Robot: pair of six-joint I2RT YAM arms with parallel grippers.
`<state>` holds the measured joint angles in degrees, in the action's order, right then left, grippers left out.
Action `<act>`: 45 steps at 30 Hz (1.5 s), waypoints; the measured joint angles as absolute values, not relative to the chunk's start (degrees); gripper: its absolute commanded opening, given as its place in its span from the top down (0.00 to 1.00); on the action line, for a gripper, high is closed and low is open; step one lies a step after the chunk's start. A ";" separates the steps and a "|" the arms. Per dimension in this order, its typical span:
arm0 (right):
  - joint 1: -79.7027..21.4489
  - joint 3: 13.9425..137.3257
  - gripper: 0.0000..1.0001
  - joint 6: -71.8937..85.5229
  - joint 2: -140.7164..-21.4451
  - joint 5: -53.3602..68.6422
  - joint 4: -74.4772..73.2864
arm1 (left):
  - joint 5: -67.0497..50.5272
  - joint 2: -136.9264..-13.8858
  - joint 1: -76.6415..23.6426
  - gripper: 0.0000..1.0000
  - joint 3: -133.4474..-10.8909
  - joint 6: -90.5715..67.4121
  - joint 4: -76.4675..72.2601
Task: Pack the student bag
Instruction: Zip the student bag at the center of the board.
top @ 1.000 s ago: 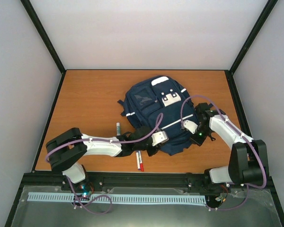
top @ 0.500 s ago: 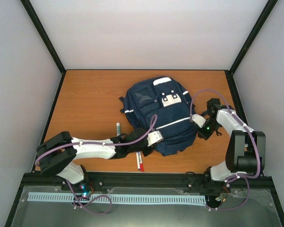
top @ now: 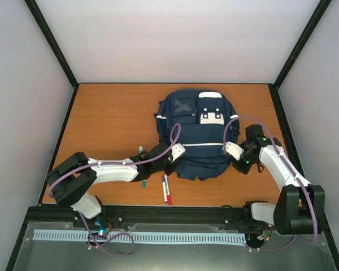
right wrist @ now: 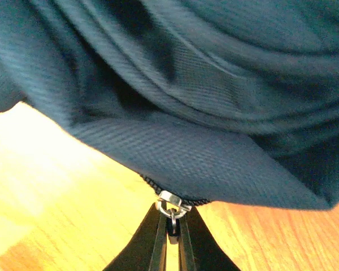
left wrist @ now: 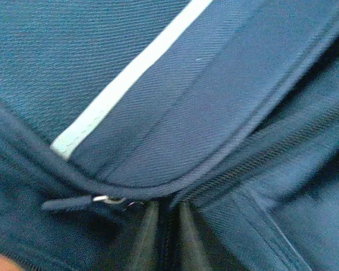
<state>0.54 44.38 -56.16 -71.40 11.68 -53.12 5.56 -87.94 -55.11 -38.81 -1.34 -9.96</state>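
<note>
Bag (top: 187,132) lies flat on the bench (top: 107,113), between the two arms. It is soft, limp cloth, likely to sag and slide rather than lift as one piece, so seams, straps and zip pulls look the surest holds. The right fingers (right wrist: 170,223) are pinched on a zip pull (right wrist: 172,203) at its right edge, just above the bench. The left fingers (left wrist: 166,214) stand narrow, tips against the zip seam at its near-left corner, just opening and holding nothing; a second pull (left wrist: 96,199) lies just beside them

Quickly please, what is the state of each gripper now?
Left gripper: slightly open and opening, against the bag.
Right gripper: closed on a zipper pull.
</note>
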 measured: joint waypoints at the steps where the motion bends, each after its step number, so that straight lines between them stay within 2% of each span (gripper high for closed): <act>1: -0.93 44.14 0.97 -55.81 -70.78 11.79 -53.34 | 6.74 -88.55 -54.24 0.65 -39.35 -1.02 -9.78; 3: -2.74 44.10 0.97 -55.00 -70.32 12.32 -54.11 | 9.06 -89.43 -52.84 0.55 -40.40 -0.38 -9.41; 7: -3.29 44.12 0.97 -53.89 -70.76 12.62 -55.53 | 8.32 -88.92 -51.53 0.44 -41.50 0.47 -8.97; 15: -3.31 44.12 0.97 -53.08 -73.19 11.94 -55.13 | 3.09 -87.72 -57.39 0.42 -45.10 3.79 -6.48; 22: -3.31 44.21 0.97 -52.01 -75.81 12.49 -54.65 | -1.41 -94.13 -61.52 0.42 -53.21 6.33 -6.00; 33: -3.31 44.84 0.97 -51.37 -75.81 12.53 -55.51 | -8.54 -103.09 -61.91 0.48 -62.94 9.82 -5.91; 41: -3.31 44.97 0.97 -51.18 -75.81 12.53 -55.75 | -9.19 -107.42 -62.63 0.56 -67.05 12.80 -4.93; 45: -3.31 45.34 0.97 -51.13 -75.79 12.60 -56.07 | -9.04 -108.05 -62.76 0.67 -67.05 13.32 -4.56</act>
<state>-3.31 45.34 -51.13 -75.79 12.60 -56.07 -9.04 -108.05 -62.76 -67.05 13.32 -4.56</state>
